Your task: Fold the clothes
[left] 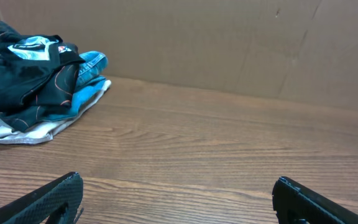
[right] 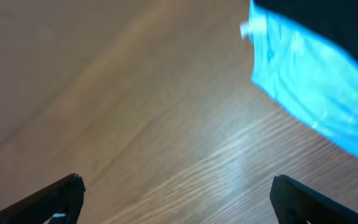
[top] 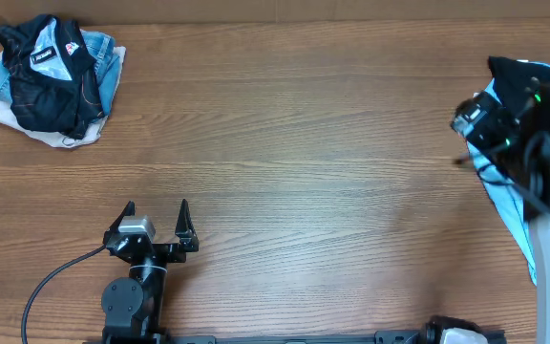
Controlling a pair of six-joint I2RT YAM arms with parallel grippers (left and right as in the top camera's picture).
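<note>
Left fingers [left: 48,202] and right fingers [right: 48,199] wide, empty; jeans [top: 53,84] well apart, far left.

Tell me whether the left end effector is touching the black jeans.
Apart. The overhead view shows bare table between the open left end effector and the black jeans.

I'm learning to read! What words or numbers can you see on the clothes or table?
No text here is readable.
The white patch on the crumpled black jeans with thin orange lines: dark lettering, too small to read.
The small red logo beside it: too blurred.
The light blue cloth at the right: no print shows.
</note>
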